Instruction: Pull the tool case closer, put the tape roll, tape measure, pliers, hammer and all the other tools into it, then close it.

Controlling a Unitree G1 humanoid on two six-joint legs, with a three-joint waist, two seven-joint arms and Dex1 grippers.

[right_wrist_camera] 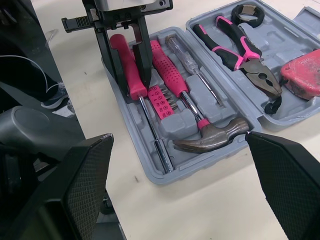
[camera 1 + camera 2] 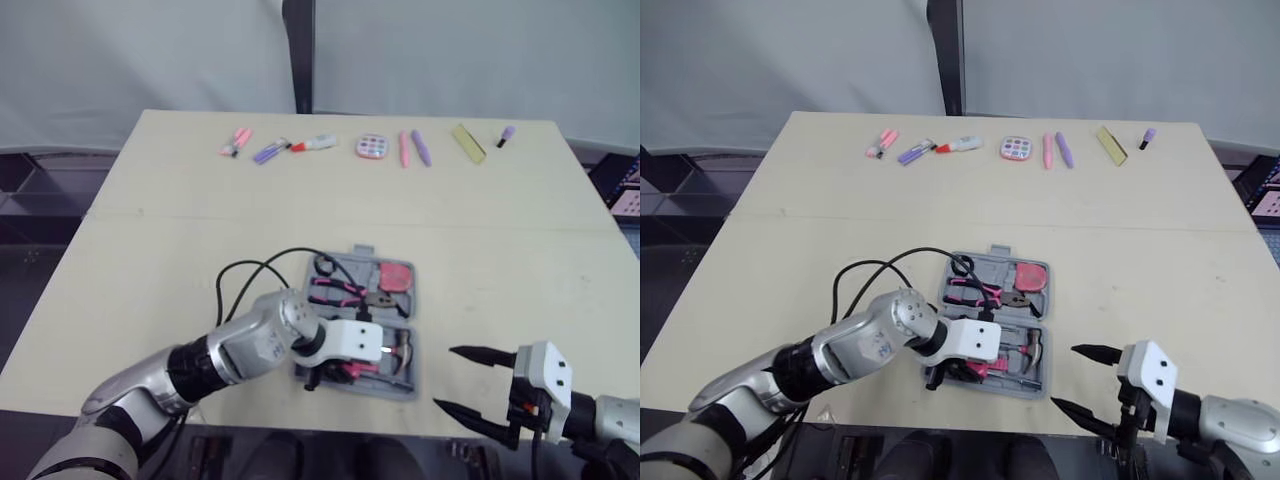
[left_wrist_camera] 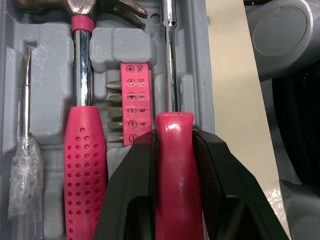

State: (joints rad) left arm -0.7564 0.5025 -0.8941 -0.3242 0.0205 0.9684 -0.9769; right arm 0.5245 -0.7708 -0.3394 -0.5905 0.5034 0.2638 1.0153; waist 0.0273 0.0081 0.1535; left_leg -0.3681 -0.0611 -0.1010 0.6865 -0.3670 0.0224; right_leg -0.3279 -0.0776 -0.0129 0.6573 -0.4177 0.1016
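Left gripper (image 3: 175,137) clamped on pink-handled steel-shaft screwdriver (image 3: 177,170), long axis lined up with the robot-side slot of grey plastic tool case (image 1: 147,150); right gripper (image 2: 445,377) spread, idle alongside.

Pink-handled screwdriver (image 3: 174,131), grey tool case (image 3: 127,45), black fingers (image 3: 129,200)

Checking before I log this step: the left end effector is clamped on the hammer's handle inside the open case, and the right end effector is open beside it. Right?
Not quite. The left end effector is clamped on the pink-handled screwdriver, not the hammer, which lies alongside it; the left wrist view shows this. The rest holds.
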